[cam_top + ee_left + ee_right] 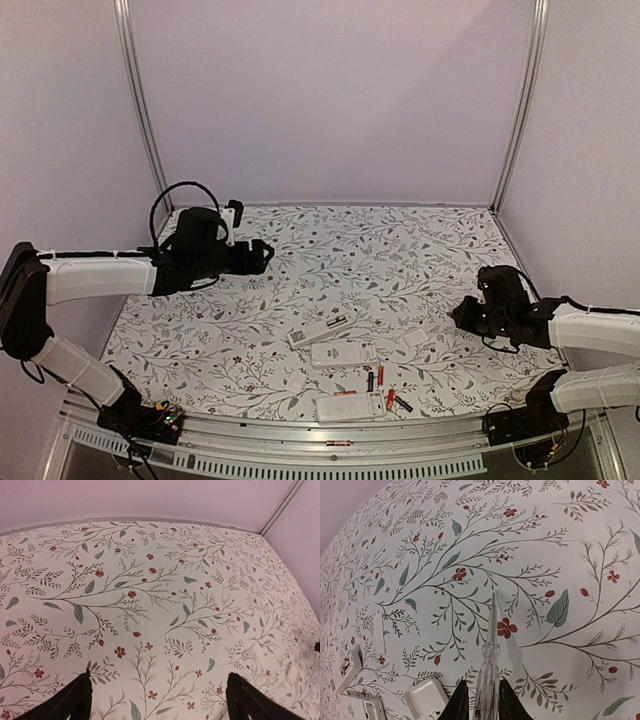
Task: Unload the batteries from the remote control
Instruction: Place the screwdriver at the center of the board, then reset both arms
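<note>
Right gripper [482,684] narrowly pinches, it seems, a clear screwdriver [490,645]; left gripper [158,675] gapes empty.

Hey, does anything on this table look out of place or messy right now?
Yes. Several loose batteries lie scattered at different angles on the mat beside the nearest remote. One small red-orange piece, possibly another battery, lies off the mat on the metal front rail, where it looks stray.

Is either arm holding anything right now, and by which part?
The right gripper has a thin clear pen-like tool between its jaws, gripped at the thick handle end, tip pointing away. The left gripper is open and holds nothing.
</note>
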You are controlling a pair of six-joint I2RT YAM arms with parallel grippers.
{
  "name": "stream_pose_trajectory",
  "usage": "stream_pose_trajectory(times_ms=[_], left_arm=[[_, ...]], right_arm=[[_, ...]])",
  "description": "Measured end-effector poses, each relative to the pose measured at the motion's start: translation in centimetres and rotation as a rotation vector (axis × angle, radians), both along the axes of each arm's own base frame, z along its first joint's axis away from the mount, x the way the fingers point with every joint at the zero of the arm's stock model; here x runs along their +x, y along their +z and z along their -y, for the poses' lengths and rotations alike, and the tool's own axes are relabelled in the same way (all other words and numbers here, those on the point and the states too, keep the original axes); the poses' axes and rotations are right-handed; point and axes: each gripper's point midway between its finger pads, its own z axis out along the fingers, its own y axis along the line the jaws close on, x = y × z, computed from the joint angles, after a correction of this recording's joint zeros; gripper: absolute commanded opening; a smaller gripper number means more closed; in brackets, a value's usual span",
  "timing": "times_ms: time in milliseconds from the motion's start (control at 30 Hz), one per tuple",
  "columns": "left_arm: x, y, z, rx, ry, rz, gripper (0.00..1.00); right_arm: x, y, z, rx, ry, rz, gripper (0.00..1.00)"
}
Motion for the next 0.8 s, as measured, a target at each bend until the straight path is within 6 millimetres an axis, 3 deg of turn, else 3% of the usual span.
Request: stream_pose_trajectory(times_ms=[200,433,600,733,800], left_arm=[[0.1,2.0,-0.4,-0.059,0.020,0.043,0.93],[-0.1,1.7,-0.4,-0.066,0.013,0.037,0.93],[0.4,1.0,-0.4,-0.049,0.018,0.028,0.93],[2.2,0.4,-1.7,-0.025,0.053,0.024,0.94],[3.5,0.5,-3.7,-0.014,0.095,0.035,0.94]], right_arm=[[-0.3,-0.7,0.1,0.022,-0.022,-0.019,0.61],[0.1,0.3,-0.1,0.051,-0.028,0.015,0.96],[1.3,1.6,-1.3,0.027,0.034,0.040,0.99],[5.1,4.5,-2.7,-0.020,0.101,0.088,0.99],[7.5,5.6,-1.6,-0.043,0.091,0.123,0.99]])
